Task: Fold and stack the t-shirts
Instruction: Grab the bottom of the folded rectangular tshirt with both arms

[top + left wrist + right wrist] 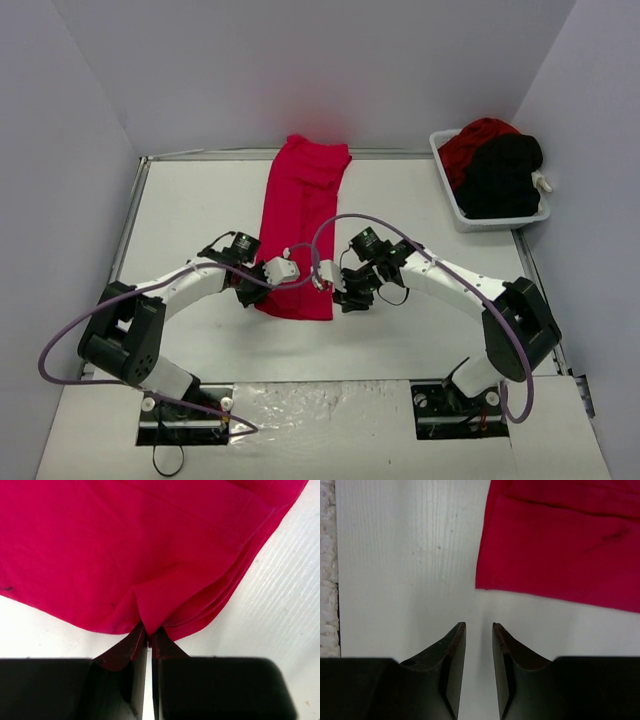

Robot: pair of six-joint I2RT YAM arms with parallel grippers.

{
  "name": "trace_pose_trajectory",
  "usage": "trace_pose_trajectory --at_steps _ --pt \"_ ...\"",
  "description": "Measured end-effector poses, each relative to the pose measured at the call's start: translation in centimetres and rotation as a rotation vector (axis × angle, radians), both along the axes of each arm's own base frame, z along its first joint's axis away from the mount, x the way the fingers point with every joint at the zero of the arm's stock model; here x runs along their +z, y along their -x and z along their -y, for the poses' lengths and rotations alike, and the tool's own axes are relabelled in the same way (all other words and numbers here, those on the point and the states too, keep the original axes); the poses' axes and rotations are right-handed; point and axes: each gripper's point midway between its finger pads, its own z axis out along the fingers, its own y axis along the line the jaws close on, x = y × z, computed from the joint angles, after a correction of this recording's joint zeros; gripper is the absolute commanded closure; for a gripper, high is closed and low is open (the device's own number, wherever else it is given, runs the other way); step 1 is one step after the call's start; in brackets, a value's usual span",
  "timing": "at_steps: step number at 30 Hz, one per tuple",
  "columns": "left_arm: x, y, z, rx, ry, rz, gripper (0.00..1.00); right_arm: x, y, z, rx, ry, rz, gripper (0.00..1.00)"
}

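Note:
A bright red t-shirt (298, 220) lies folded into a long strip down the middle of the table. My left gripper (258, 287) is shut on its near left hem; the left wrist view shows the red cloth (150, 555) bunched between the fingertips (150, 632). My right gripper (338, 290) is open a little and empty, just off the shirt's near right corner (485, 582), with bare table between its tips (479, 626). More shirts, a red one (475, 142) and a black one (505, 172), sit in the basket.
A white plastic basket (452, 205) stands at the back right of the table. Purple cables (340, 222) loop over the arms and the near end of the shirt. Grey walls close in the table on three sides.

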Motion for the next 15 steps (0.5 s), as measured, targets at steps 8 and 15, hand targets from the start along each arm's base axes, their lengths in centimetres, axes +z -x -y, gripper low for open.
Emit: trace_pose_trajectory --at_steps 8,15 --pt "-0.3 0.3 -0.4 0.018 0.02 -0.041 0.98 -2.5 1.5 -2.2 0.071 0.032 -0.02 0.75" --pt "-0.5 0.2 -0.9 0.046 0.051 -0.073 0.98 -4.4 2.0 -2.6 0.088 0.073 -0.045 0.75"
